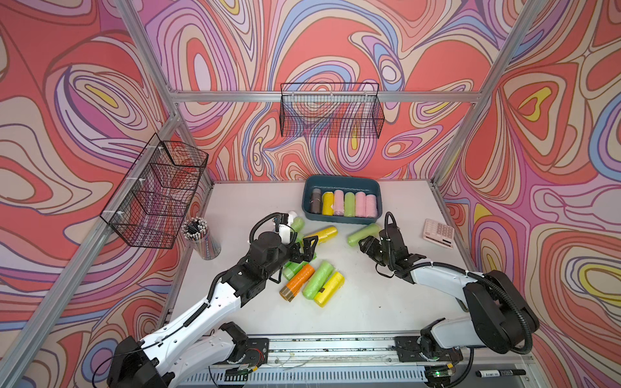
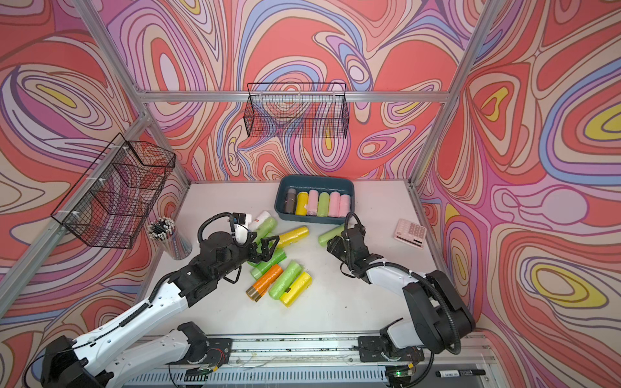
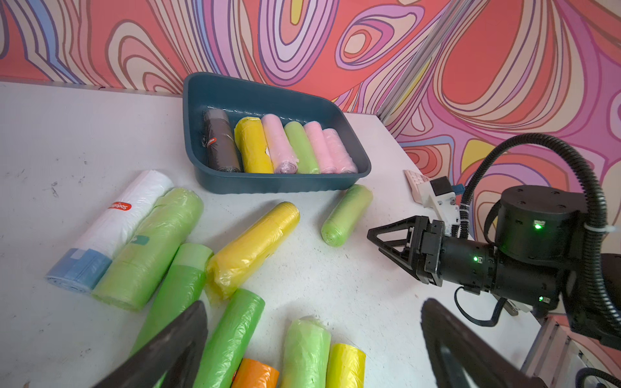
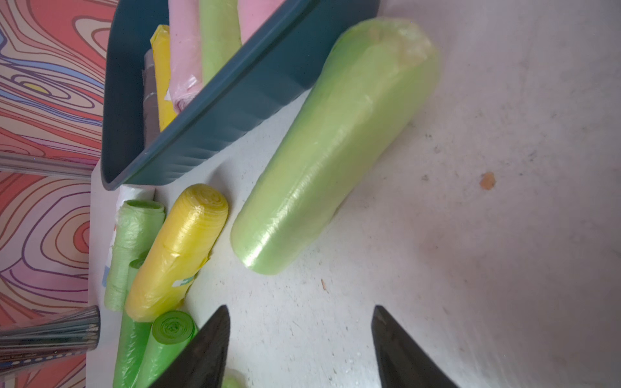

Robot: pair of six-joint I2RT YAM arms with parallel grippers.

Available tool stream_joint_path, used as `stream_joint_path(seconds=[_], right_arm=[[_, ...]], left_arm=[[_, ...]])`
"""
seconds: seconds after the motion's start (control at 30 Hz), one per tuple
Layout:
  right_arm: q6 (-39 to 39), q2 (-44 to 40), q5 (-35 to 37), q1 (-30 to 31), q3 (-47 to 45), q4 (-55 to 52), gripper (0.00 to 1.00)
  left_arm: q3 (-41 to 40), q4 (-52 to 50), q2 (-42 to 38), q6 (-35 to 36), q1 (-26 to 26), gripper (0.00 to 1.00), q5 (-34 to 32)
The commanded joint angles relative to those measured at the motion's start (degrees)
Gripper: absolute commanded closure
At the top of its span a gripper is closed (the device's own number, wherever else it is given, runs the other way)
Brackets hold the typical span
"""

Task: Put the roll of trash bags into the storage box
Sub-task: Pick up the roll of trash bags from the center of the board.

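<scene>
The teal storage box point(image 1: 339, 179) stands at the back of the table with several rolls lying side by side in it. A light green roll of trash bags point(image 1: 364, 234) lies on the table just in front of the box's near wall point(image 4: 235, 111). My right gripper point(image 4: 300, 309) is open a short way from that roll's near end, with only bare table between its fingers. My left gripper point(image 3: 312, 302) is wide open above a pile of green, yellow and orange rolls point(image 1: 317, 280) and holds nothing. A yellow roll point(image 1: 324, 234) lies between the two grippers.
A pink calculator point(image 1: 438, 232) lies at the right edge of the table. A cup of pencils point(image 1: 203, 238) stands at the left. Black wire baskets hang on the left wall point(image 1: 158, 191) and back wall point(image 1: 331, 111). A white roll point(image 3: 124, 208) lies beside the pile.
</scene>
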Motion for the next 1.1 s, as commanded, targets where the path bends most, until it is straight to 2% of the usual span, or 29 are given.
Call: stream_joint_path(seconds=[0.0,0.47,1.07], right_arm=[[2.41,2.82,1.66,-1.23,2.50,1.49,0.34],[4.28,7.81,2.27,-5.10,5.81,2.55,0.38],[2.66,15.52,-3.84,-6.71,8.42,8.14,0.42]], left_arm=[[-0.24,1.57,0.10,0.48,0.17,0.00,-0.38],[-0.17,2.06,1.49,-0.42,0.17,0.00,0.13],[0.03,1.98,2.39,-1.03,0.16,0.00,-0.01]])
